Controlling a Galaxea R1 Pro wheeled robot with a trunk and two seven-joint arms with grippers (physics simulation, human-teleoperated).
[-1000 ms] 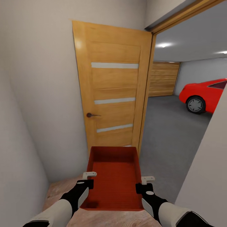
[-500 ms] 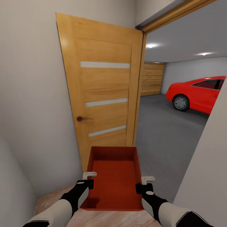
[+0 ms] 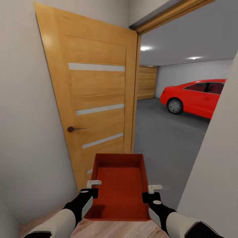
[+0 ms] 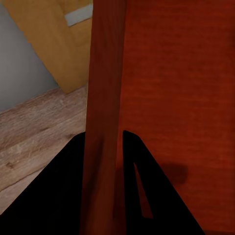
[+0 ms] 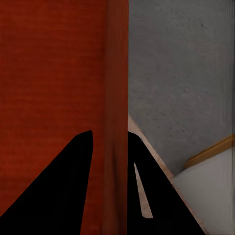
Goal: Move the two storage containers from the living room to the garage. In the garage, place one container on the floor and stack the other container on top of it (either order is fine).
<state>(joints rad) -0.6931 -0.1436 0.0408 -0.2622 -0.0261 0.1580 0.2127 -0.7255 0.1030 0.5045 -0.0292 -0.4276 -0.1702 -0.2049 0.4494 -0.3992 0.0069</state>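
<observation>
While both pincers clamp its walls | container [image 3: 119, 188] long axis toward garage

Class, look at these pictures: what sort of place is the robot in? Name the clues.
Probably a house hallway at the doorway into a garage: an open wooden door, a red car parked on grey concrete floor beyond, and wood planks underfoot.

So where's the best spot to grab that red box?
By its two long thin side walls, one claw from each side, pinching over the rim. The orange-red bin is wide and open-topped; the left claw and right claw already clamp those walls.
</observation>
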